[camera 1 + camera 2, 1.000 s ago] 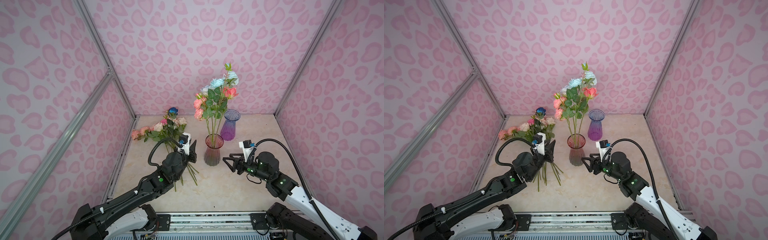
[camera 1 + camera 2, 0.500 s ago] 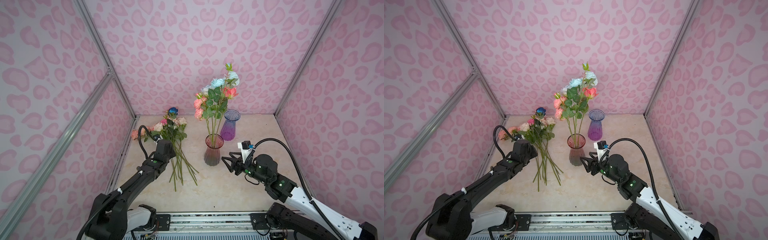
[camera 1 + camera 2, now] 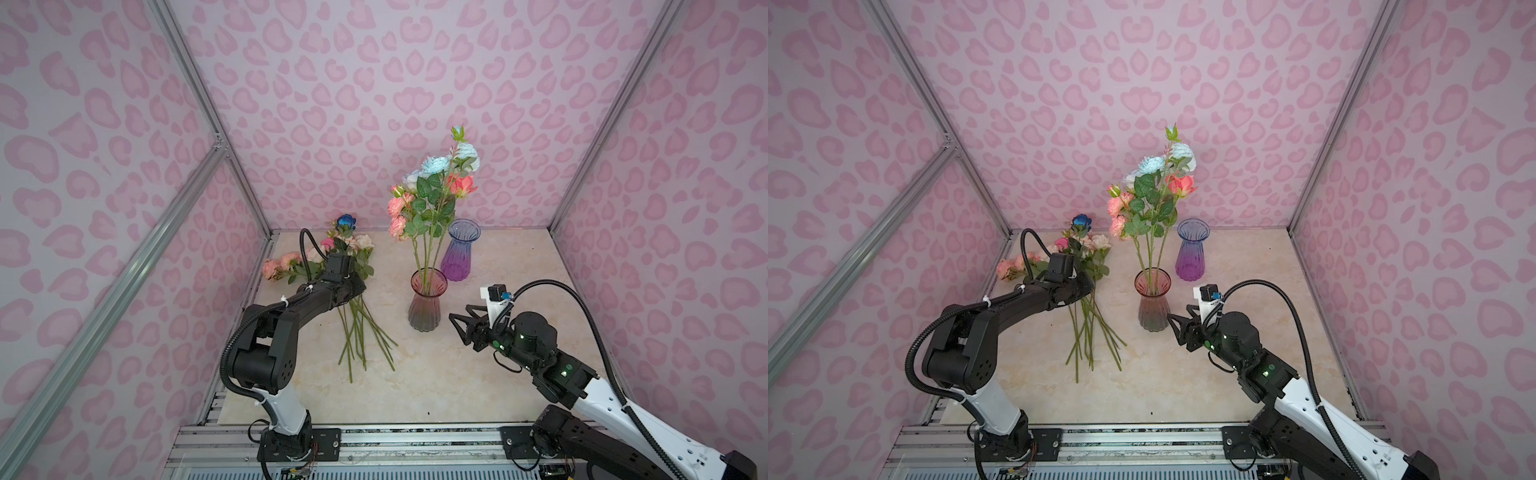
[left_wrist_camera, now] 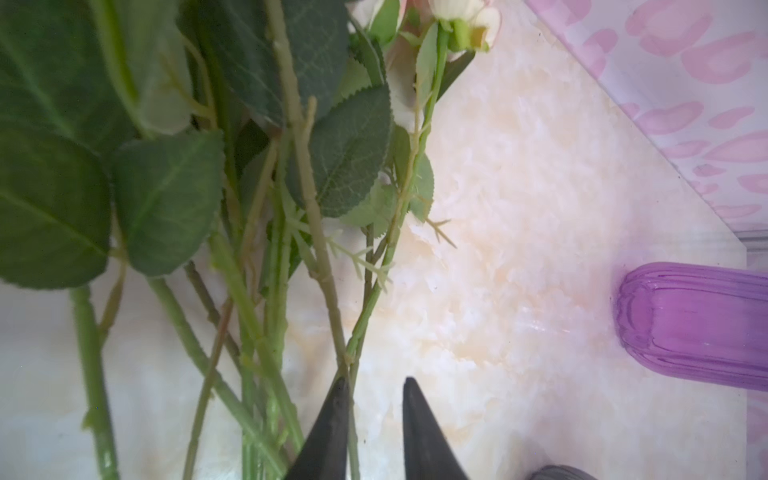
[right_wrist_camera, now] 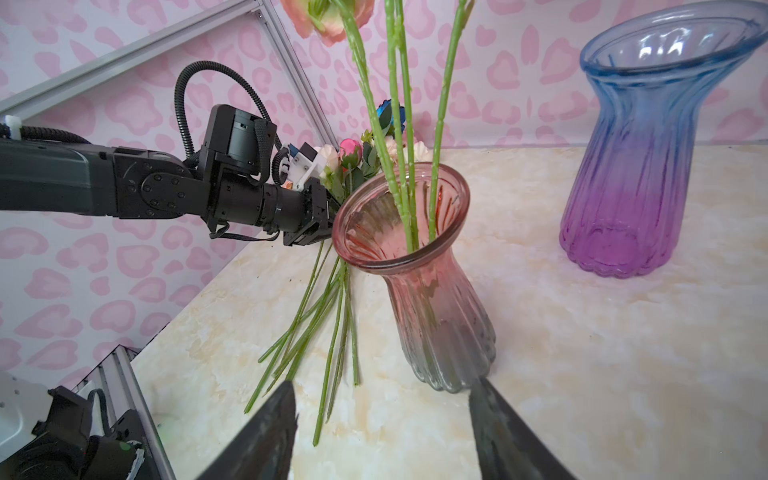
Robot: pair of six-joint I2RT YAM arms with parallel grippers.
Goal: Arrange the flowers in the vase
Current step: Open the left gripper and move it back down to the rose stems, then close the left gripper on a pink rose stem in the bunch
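Your left claw (image 4: 376, 386), jaws narrowly parted on nothing, sits low on the loose flowers (image 3: 355, 320). Their stems run twelve to six o'clock in both top views, with the red vase (image 3: 424, 316) at three. Your left arm is nearer. A second ago this claw stood raised above the stems.

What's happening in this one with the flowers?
Two robot arms are filling the pink vase. Several flowers already stand in it; a bunch of loose flowers lies on the table. The left gripper, jaws slightly apart, is down at their stems. The right gripper hovers open beside the vase. The purple vase is empty.
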